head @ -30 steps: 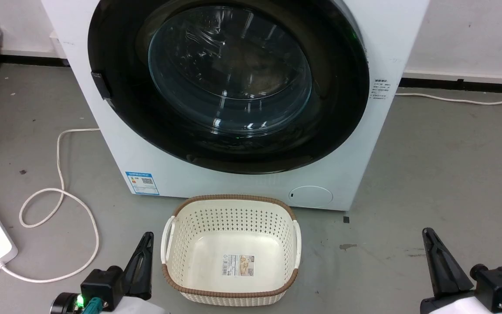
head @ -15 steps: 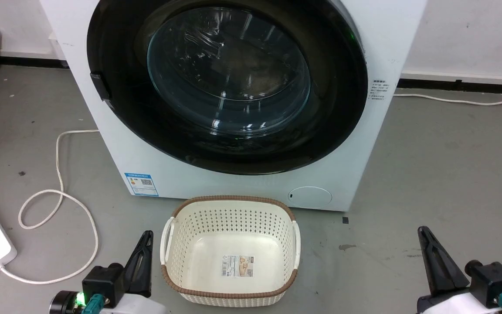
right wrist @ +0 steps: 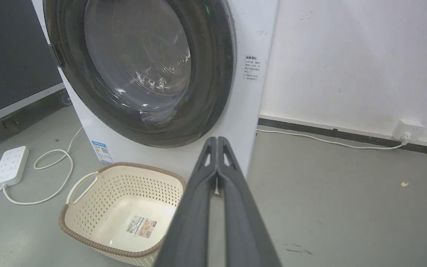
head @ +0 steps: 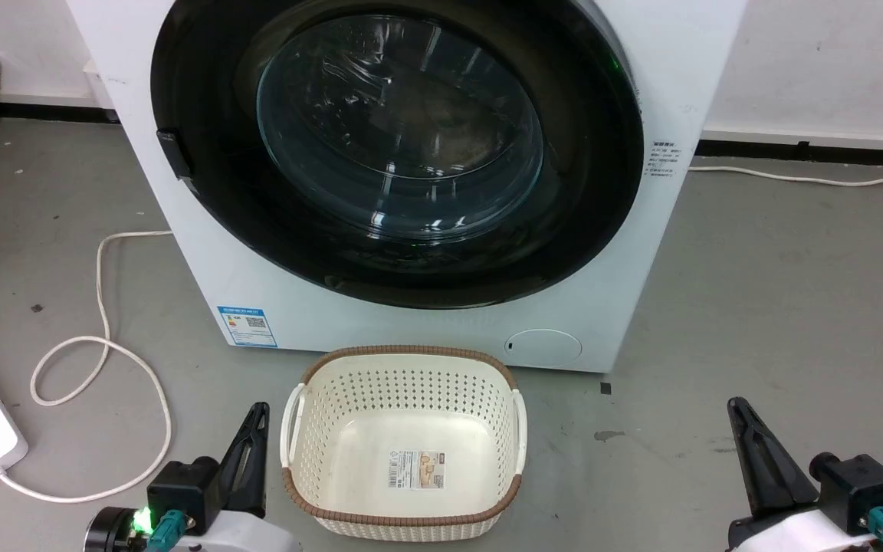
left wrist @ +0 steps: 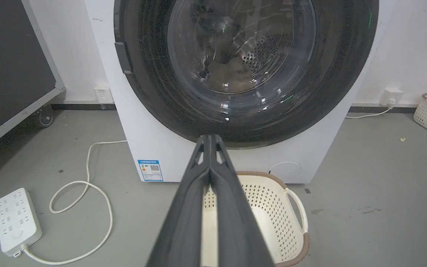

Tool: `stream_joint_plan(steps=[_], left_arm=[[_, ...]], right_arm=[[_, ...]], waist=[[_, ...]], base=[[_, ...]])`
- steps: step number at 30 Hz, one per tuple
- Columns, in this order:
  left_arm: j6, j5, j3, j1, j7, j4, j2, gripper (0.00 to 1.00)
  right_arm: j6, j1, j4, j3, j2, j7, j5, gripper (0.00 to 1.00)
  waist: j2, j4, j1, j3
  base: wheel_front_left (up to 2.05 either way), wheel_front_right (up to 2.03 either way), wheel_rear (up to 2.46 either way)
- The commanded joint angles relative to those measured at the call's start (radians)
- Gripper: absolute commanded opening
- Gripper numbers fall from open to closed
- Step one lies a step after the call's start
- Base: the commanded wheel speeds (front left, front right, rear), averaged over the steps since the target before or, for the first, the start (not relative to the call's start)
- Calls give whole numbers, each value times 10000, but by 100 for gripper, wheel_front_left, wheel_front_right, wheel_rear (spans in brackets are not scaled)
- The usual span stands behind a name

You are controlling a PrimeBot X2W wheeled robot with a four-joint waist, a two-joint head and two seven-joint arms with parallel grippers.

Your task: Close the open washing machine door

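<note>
Head view, door: I see the washing machine door (head: 399, 146) lying flat against the white front of the washing machine (head: 426, 330), with no gap at its glossy black rim. I judge it already shut, or a final press short of latching.
Door shape: round, so it has no long axis; its face looks straight out at me.
Rim detail: a small black tab (head: 169, 151) sits on the rim's left edge.
Direction from the tools: the door is ahead of and above both, beyond the empty laundry basket (head: 403, 353) on the floor (head: 756, 291).
Nearer arm: the left. In the left wrist view the door (left wrist: 243, 59) is dead ahead, while in the right wrist view it (right wrist: 139, 66) lies off to the left.
Left tool (head: 259, 414): low beside the basket's left side, fingers pressed together on nothing and pointing at the machine; the tips (left wrist: 209, 138) meet.
Right tool (head: 734, 406): low and well off to the basket's right, fingers likewise pressed together and empty (right wrist: 217, 140).
Next move, my judgement: if anything, a straight push on the rim with the left tool.
</note>
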Motion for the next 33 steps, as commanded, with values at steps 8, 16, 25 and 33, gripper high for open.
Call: stream_joint_plan(steps=[8,16,25,33], left_arm=[[117,123,43,-115,187,-147,-61,0],[198,200,57,-132,351,-246,-77,0],[289,287,73,-152,535,-358,-95,0],[369,364,87,-169,698,-457,-110,0]], right_arm=[[-5,-216,-106,85,23,183,-93,0],[-5,-263,-138,145,26,347,-115,0],[-6,-316,-173,213,29,532,-139,0],[-7,-363,-205,273,32,696,-161,0]], waist=[[0,-19,0,-16],[0,-39,0,-34],[0,-62,-1,-53],[0,-82,-1,-70]], base=[[0,0,0],[0,0,0],[0,0,0],[0,0,0]])
